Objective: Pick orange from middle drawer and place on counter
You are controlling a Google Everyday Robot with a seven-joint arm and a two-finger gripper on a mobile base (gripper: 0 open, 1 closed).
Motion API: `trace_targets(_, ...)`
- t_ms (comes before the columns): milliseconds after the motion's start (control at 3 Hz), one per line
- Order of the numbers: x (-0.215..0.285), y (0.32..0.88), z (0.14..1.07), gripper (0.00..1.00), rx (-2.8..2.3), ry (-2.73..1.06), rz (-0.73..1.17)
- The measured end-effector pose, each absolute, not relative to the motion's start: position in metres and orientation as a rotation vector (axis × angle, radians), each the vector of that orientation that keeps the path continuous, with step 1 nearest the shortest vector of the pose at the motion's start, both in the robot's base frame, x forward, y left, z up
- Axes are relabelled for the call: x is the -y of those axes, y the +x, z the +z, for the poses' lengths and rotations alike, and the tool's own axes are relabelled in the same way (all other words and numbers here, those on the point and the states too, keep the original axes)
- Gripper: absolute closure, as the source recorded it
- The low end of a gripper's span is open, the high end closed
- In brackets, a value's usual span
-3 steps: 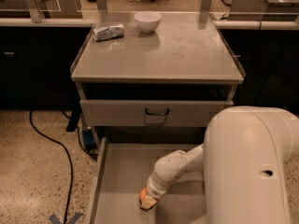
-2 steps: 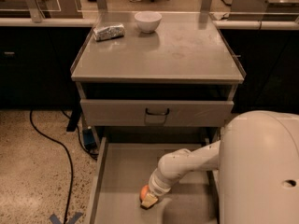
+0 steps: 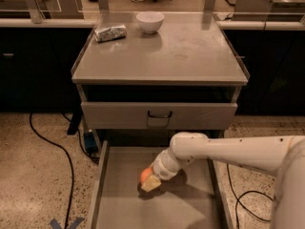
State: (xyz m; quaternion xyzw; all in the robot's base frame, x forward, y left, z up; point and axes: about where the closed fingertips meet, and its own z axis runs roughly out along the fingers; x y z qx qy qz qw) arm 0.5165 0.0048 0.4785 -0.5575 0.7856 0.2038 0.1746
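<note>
Risen just now, my two-finger gripper (image 3: 149, 181) holds the small round orange (image 3: 144, 174) clear of the grey metal drawer floor (image 3: 190, 209); far grey counter (image 3: 181, 56) next.

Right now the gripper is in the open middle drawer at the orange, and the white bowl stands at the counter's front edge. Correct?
Not quite. In the camera view the white bowl stands at the back edge of the counter, not the front. The gripper is indeed in the open middle drawer at the orange.
</note>
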Motion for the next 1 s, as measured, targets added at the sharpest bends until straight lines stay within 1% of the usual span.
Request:
trace_targets(667, 0.008, 0.563, 0.608, 1.00, -2.034, -1.529, 0.696)
trace_targets(1000, 0.008, 0.563, 0.609, 1.00, -2.034, -1.528, 0.696)
